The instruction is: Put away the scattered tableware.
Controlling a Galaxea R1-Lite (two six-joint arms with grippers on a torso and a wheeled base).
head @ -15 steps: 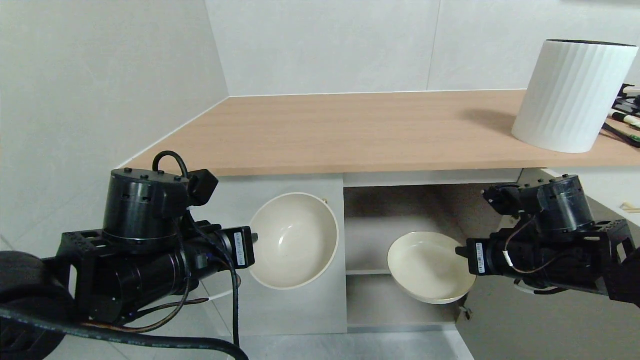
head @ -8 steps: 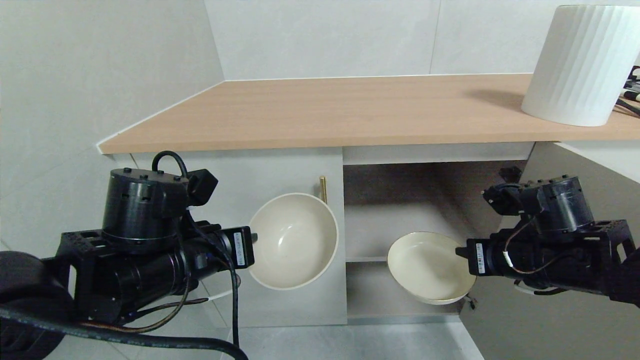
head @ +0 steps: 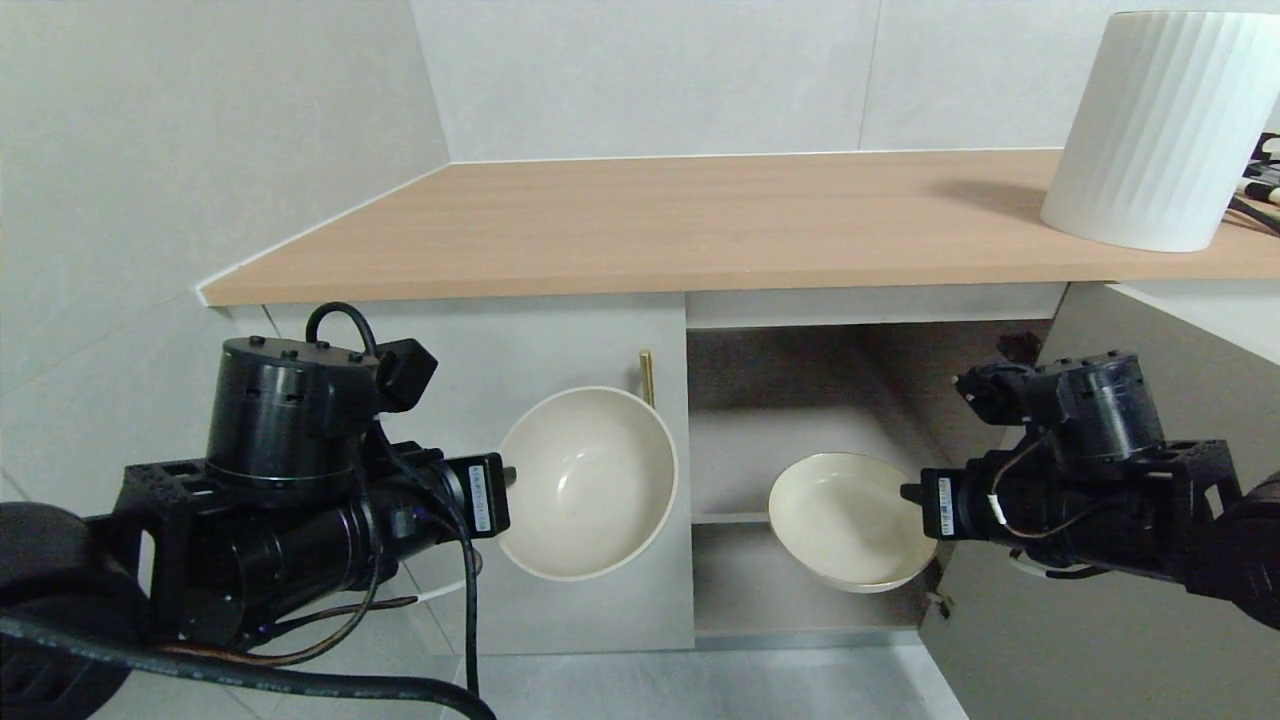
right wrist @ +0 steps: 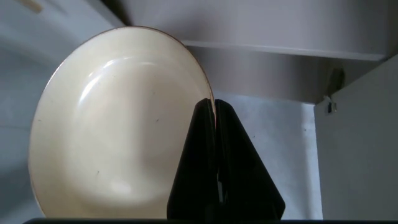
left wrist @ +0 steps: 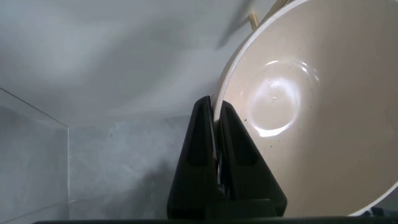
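Head view, left pincer [head: 506, 470] level, clamping bowl [head: 588, 485]

My head camera sits above both arms, facing forward and down at the counter [head: 700, 230] and the open cabinet [head: 800, 410] under it, from a moderate distance. My left wrist camera looks along the left gripper [left wrist: 214, 104], very close to the bowl [left wrist: 298, 112]. My right wrist camera looks along the right gripper [right wrist: 214, 107], equally close to the shallow dish [right wrist: 118, 130], with the cabinet shelf beyond. Both dishes also appear in the head view.
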